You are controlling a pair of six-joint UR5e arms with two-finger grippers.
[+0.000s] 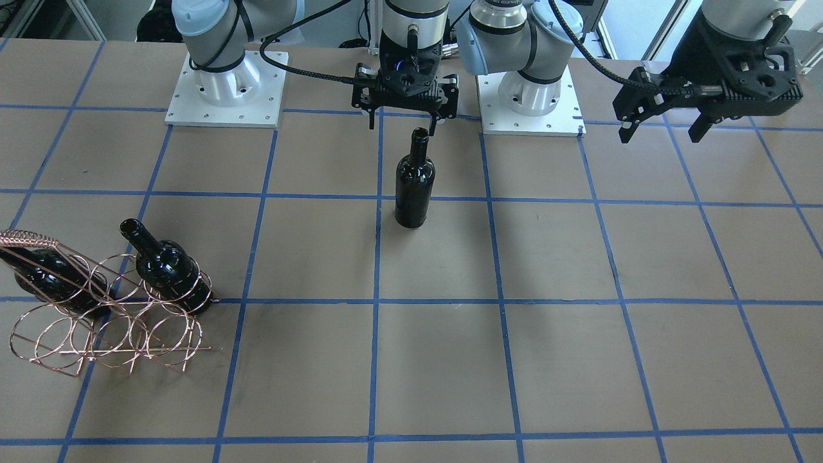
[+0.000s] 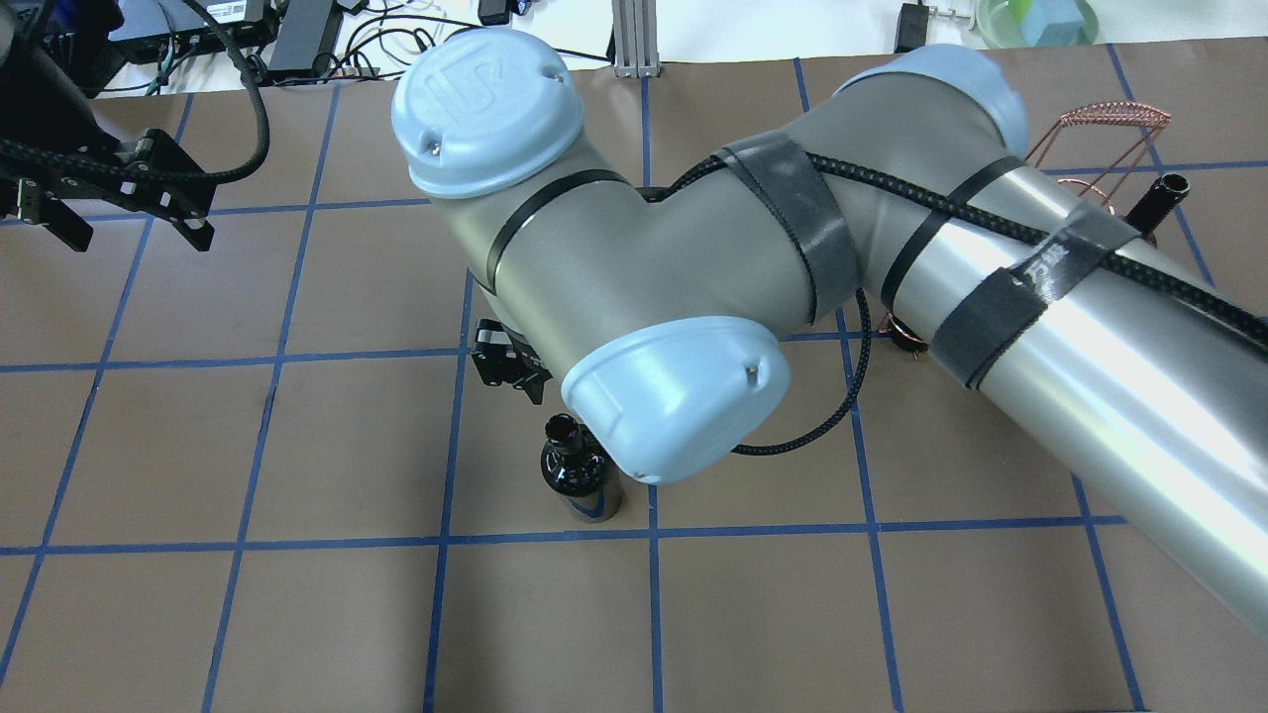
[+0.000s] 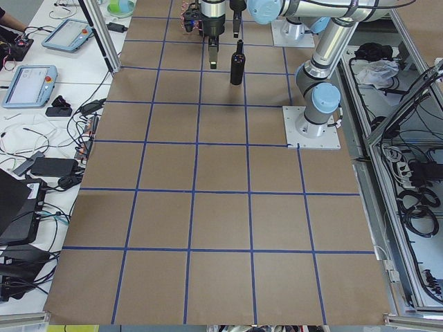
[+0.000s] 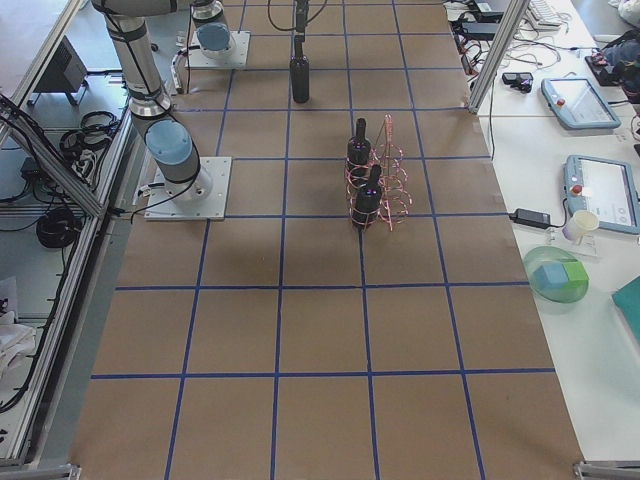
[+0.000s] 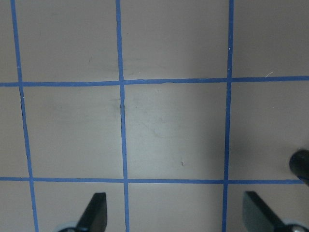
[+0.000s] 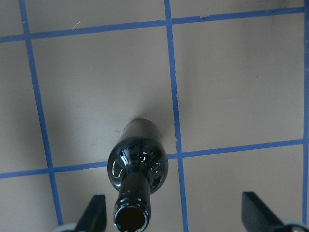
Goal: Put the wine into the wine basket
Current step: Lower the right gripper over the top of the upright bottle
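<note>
Standing upright near the middle of the table, the wine is well apart from the wine basket (which holds two other bottles in its loops). The right gripper hangs just above the wine's mouth, jaws spread wide and touching nothing. The left gripper hovers off to the side over the table, jaws likewise apart.
</note>
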